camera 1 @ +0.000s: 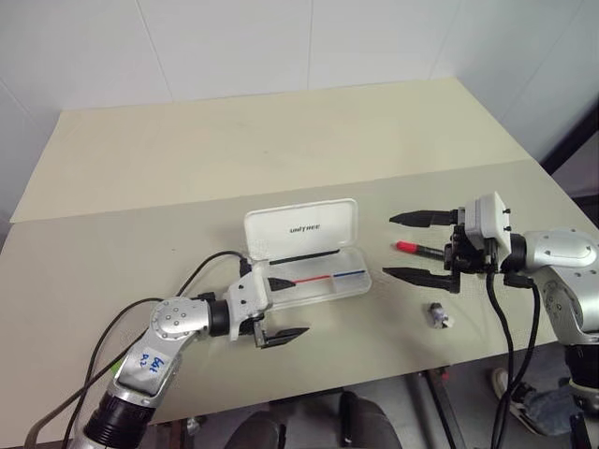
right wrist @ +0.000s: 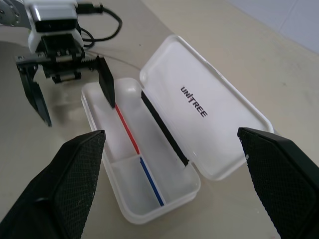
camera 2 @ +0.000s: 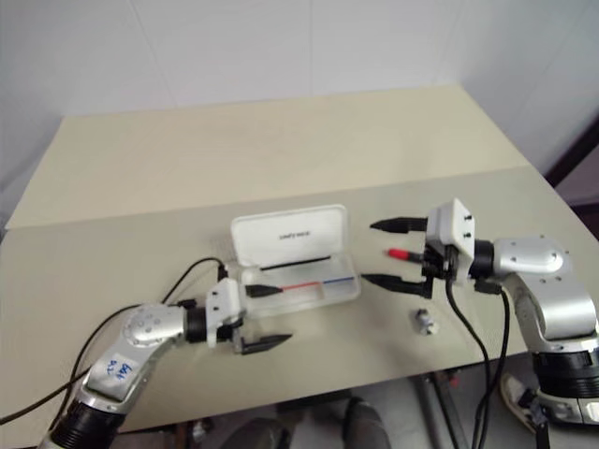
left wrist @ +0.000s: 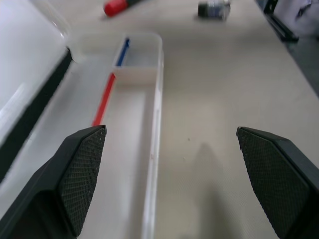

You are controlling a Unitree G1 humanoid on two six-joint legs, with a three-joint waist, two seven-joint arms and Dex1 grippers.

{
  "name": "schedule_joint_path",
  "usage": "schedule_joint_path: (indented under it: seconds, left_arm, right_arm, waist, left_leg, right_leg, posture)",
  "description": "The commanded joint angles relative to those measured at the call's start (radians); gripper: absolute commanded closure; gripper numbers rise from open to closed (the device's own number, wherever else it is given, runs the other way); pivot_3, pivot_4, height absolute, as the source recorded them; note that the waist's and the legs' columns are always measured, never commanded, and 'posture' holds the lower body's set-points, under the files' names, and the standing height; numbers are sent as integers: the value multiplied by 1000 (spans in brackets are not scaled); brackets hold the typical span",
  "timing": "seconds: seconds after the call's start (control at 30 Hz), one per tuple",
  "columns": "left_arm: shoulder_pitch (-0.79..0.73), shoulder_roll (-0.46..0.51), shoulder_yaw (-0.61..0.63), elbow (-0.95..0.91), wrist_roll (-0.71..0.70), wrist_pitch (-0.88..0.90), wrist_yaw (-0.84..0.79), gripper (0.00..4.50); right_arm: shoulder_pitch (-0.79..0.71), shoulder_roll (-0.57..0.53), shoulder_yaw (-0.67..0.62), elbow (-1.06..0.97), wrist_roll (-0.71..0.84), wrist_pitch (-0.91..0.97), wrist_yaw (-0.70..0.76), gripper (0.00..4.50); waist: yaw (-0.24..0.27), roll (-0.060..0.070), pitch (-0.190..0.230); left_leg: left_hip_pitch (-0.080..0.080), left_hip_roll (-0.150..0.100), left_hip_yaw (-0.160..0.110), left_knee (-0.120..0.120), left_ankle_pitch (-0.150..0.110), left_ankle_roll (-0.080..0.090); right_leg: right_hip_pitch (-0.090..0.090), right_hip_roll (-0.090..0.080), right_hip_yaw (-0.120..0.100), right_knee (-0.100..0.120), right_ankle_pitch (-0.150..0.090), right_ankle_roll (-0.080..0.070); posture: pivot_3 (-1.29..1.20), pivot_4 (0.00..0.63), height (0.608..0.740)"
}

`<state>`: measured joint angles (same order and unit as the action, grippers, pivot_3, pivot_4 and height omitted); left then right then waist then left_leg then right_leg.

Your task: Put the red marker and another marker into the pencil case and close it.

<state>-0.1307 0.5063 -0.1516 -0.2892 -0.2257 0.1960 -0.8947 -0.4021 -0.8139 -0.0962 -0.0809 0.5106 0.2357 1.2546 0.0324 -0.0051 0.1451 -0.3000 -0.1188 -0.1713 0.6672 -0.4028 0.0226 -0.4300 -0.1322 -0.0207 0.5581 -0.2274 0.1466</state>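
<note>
Plainly, the pencil case (camera 1: 309, 271) lies open on the worktop (camera 1: 281, 150), lid tipped back, so its tray can take both pens; it looks empty. One red marker (camera 1: 418, 249) lies right of it, between the spread fingers of the right end effector (camera 1: 410, 246), probably for pickup. The left end effector (camera 1: 278, 309), released and empty, steadies nothing beside the case's left end. One small grey stub (camera 1: 437, 317) sits nearer.

Beige table (camera 1: 281, 140), small grey-black stub (camera 1: 437, 316), perhaps a cap, white wall (camera 1: 234, 37)
</note>
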Motion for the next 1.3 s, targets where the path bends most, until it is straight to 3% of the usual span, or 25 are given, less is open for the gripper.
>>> schedule_joint_path:
  seconds: [0.03, 0.33, 0.63, 0.87, 1.2, 1.3]
  left_arm:
    - [-22, -10, 45, 2, -66, -55, -28, 22]
    - [-81, 12, 145, -21, -211, -35, -79, 22]
    - [-138, 175, 266, -79, -355, 70, -159, 22]
    - [-129, 265, 327, -53, -363, 80, -211, 22]
    - [-88, 291, 386, 0, -339, 48, -228, 22]
    - [-78, 297, 393, -10, -342, 48, -221, 0]
  right_arm:
    - [-31, -20, -27, 48, -9, -29, 22, 0]
    - [-83, -75, -11, 279, -89, -84, 108, 0]
    - [-251, -80, 75, 763, -281, -338, 205, 0]
    - [-415, -22, 122, 1123, -414, -488, 155, 0]
    - [-478, 37, 141, 1307, -523, -539, 66, 0]
    - [-473, 50, 140, 1318, -531, -548, 75, 918]
  waist:
    - [0, 0, 0]
    - [-4, 0, 0]
    - [-12, 1, 0]
    - [-18, 1, 1]
    - [-40, 1, 1]
    - [-40, 1, 0]
  left_leg:
    - [0, 0, 0, 0, 0, 0]
    - [0, 1, 2, 0, 0, 0]
    - [1, 3, 6, -1, 0, 0]
    - [2, 5, 7, -1, -1, -2]
    - [2, 5, 8, -2, -2, -3]
    - [2, 5, 10, -1, -2, -3]
  right_leg:
    - [0, 0, 0, 0, 0, 0]
    - [-1, 0, -1, 0, 0, 0]
    - [-1, 1, -1, 0, 0, 0]
    - [-1, 3, -1, 0, 0, -1]
    - [-3, 3, -2, 1, 1, -2]
    - [-3, 3, -2, 1, 3, -6]
  posture:
    - [0, 150, 740]
    - [0, 150, 740]
    - [0, 150, 740]
    - [0, 150, 740]
    - [0, 150, 740]
    - [0, 150, 740]
